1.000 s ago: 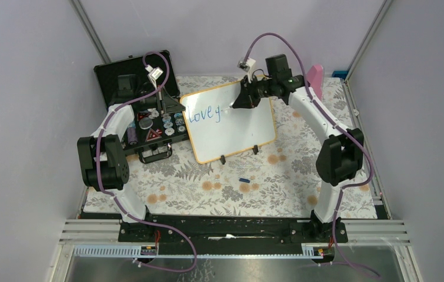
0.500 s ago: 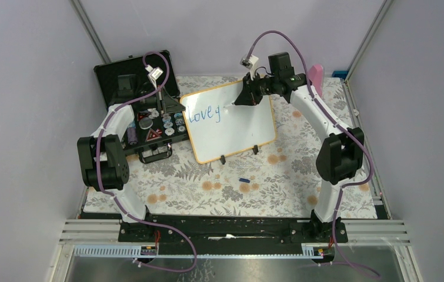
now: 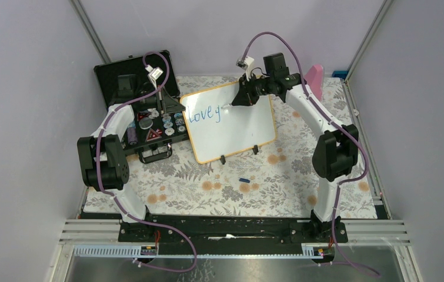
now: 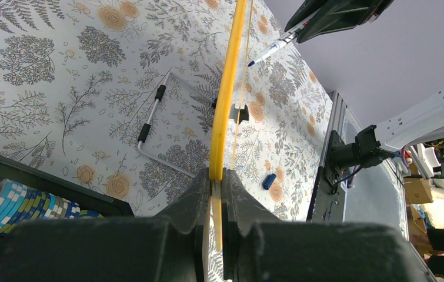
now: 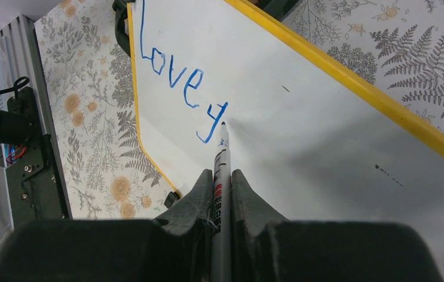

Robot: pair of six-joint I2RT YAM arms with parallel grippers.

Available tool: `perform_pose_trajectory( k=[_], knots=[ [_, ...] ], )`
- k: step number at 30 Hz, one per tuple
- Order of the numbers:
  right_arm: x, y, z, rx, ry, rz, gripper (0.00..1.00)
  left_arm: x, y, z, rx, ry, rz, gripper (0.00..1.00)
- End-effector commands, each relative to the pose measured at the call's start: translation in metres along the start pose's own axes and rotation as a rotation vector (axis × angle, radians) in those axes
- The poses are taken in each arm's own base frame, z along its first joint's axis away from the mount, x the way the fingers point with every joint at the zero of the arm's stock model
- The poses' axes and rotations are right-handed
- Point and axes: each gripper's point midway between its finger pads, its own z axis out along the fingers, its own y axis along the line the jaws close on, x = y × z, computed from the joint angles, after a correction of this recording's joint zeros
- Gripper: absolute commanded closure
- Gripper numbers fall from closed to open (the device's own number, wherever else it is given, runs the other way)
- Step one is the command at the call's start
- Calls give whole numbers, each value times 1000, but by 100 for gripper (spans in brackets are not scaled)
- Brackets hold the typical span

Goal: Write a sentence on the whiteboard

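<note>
We have the whiteboard (image 3: pixel 237 132) propped at a tilt on its two black feet toward the far middle of the worktop (image 3: pixel 278 176), just beside the black case (image 3: pixel 110 73) on its left. The left gripper (image 4: pixel 216 176) is pressed together on the board's yellow rim, pinching the left edge so the panel has a brace. The right gripper (image 5: pixel 216 182) is clamped on a marker (image 5: pixel 221 155), whose tip sits at the board's face just beside the last blue letter; whether it touches we cannot tell. The sentence (image 5: pixel 175 82) reads "Love" plus one more letter, so most of it is not yet written. We judge the board to be light and stiff, a thin panel with a smooth, slippery face and only small feet under it, so it would likely slide or tip back under the pen's push if nothing held it. The rim is the place to take it: a firm edge, clear of the writing area, where a grip smears no ink. The marker looks slim, hard and smooth; we would hold it low on the barrel, near the tip, so it cannot swivel, and press lightly, since the ink probably wipes off at a touch. A blue cap (image 3: pixel 243 180) lies on the worktop in front of the board, apart from it.
</note>
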Motion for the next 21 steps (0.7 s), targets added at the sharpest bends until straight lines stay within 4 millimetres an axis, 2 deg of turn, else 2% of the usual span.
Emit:
perform_pose_trajectory(
  k=[1, 21],
  knots=[
    [-20, -1, 0, 14, -35, -58, 100, -15, -12, 1, 26, -15, 82, 100],
    [-19, -10, 6, 35, -28, -52, 100, -15, -11, 1, 25, -15, 81, 100]
  ],
)
